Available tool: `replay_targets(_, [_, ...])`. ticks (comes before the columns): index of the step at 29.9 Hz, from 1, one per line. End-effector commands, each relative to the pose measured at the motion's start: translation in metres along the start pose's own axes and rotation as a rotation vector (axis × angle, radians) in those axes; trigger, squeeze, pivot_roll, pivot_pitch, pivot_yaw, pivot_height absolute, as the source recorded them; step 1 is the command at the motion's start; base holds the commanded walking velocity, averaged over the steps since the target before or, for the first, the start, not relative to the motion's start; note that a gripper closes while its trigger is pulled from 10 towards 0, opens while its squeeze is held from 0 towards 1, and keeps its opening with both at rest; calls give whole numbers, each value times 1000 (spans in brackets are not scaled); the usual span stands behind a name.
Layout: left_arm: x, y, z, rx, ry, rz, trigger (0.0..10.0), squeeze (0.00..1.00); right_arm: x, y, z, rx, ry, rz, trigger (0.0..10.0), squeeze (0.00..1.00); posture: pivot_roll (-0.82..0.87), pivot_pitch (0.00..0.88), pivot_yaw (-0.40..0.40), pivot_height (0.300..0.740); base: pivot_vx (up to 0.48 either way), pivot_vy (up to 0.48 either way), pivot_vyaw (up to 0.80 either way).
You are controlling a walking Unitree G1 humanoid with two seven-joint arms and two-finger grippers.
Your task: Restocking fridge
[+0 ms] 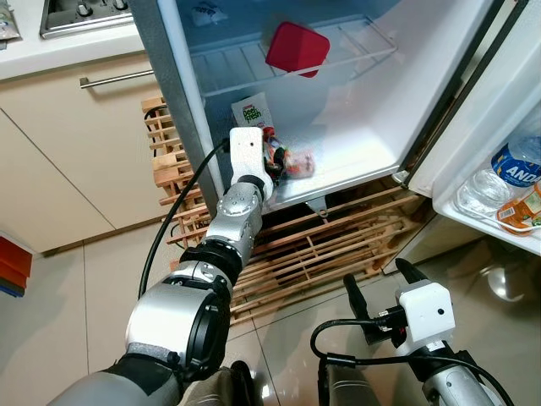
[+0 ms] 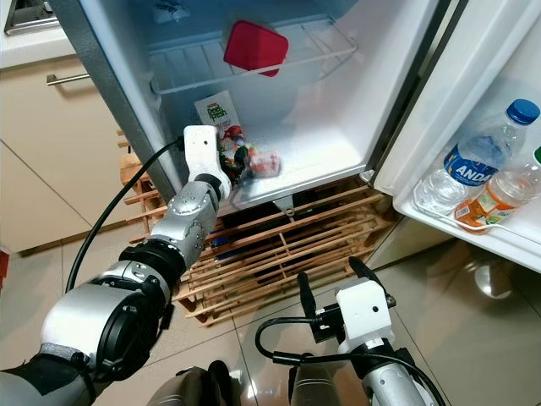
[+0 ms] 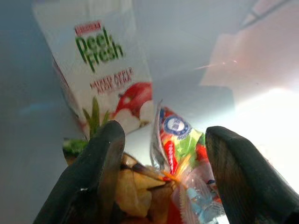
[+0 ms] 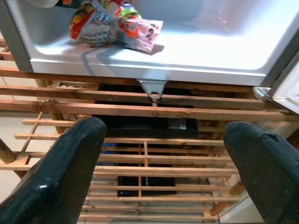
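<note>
The robot's left gripper, fingers spread around a bundle of snack packets on the fridge floor before a juice carton, reaches in while the right gripper hangs open outside

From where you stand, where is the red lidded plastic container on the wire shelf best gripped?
Grip the red lidded plastic container across its two side edges, coming straight in from the open fridge front. It sits tilted on the white wire shelf, with its broad lid facing out.
</note>
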State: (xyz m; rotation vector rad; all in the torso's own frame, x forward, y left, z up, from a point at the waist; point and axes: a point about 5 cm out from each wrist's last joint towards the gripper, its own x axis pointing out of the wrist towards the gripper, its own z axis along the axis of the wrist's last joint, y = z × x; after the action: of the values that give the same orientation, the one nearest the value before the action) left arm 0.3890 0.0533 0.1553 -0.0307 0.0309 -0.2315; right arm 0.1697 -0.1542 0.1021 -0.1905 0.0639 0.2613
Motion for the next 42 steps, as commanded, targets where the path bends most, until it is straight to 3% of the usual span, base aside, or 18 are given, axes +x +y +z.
replay_targets(1, [1,-3,7,50,-37,-31,10000,1000,-1,1,-3,10,8,0,10000,0,-292,154,62,740,0,0,0])
replay_targets(7, [-1,-8,27,137,-176,-51,10000,1000,4,0,-1,10,-12,-9,10000,0,-283,142,65,740,0,0,0])
replay_targets(9, [-8,-7,35,168,-259,-72,10000,1000,9,-2,0,12,-27,-23,10000,0,-261,121,67,740,0,0,0])
replay_targets(10, [-17,-8,33,172,-271,-120,10000,435,14,-3,0,17,-36,-32,10000,0,-242,104,68,740,0,0,0])
replay_targets(11, [-17,-8,33,172,-271,-120,10000,435,14,-3,0,17,-36,-32,10000,0,-242,104,68,740,0,0,0])
replay_targets(12, [-24,-11,23,156,-232,-159,10000,0,18,-3,-2,27,-39,-35,10000,0,-224,86,69,740,0,0,0])
replay_targets(14, [-29,-13,16,144,-203,-185,10000,0,21,-3,-3,34,-40,-37,10000,0,-224,86,69,740,0,0,0])
replay_targets(19, [-65,-20,-7,94,-172,-284,10000,0,41,-6,-5,83,-64,-82,10000,0,-178,21,74,740,0,0,0])
replay_targets(24, [-83,-14,-3,168,-234,-318,10000,0,49,-12,-3,84,-93,-112,10000,0,-160,0,75,740,0,0,0])
replay_targets(27, [-104,4,-13,185,-217,-298,10000,0,53,-15,-6,82,-103,-147,10000,0,-131,0,55,740,0,0,0])
replay_targets(31, [-107,18,-22,177,-174,-237,10000,0,60,-21,-11,96,-90,-177,10000,0,-123,0,5,740,0,0,0])
replay_targets(34, [-116,42,-38,122,-119,-94,10000,0,70,-34,-16,110,-69,-191,10000,0,-106,0,-29,740,0,0,0])
replay_targets(36, [-120,47,-42,111,-108,-71,10000,0,72,-37,-16,109,-69,-192,10000,0,-104,0,-32,740,0,0,0])
replay_targets(39, [-154,78,-63,61,-57,91,10000,0,77,-45,-20,114,-60,-207,10000,0,-74,0,-53,740,0,0,0])
replay_targets(40, [-154,78,-63,61,-57,91,10000,0,77,-45,-20,114,-60,-207,10000,0,-74,0,-53,740,0,0,0])
replay_targets(42, [-181,79,-80,64,7,95,10000,0,77,-43,-27,120,-48,-201,10000,0,-63,0,-53,740,0,0,0])
